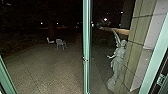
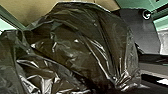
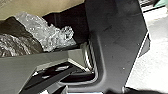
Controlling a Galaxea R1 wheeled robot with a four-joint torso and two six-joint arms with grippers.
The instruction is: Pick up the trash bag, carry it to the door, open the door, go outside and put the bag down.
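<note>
The black trash bag (image 2: 72,47) bulges large in the left wrist view, its folds drawn tightly together where my left gripper (image 2: 117,84) is shut on it. Dark plastic of the bag (image 3: 15,37) also shows in the right wrist view, beside a crumpled, shiny translucent piece (image 3: 53,36). In the head view a green upright door frame (image 1: 86,47) runs top to bottom through the middle, with a small fitting partway down. Through the glass and the doorway I see a dark paved yard (image 1: 47,67).
A pale winged statue (image 1: 117,61) stands to the right beyond the glass, close to a tiled pillar (image 1: 135,45). White chairs (image 1: 60,43) stand farther out on the paving at left. Green frame edges slant in at the lower left (image 1: 7,77) and right (image 1: 153,57).
</note>
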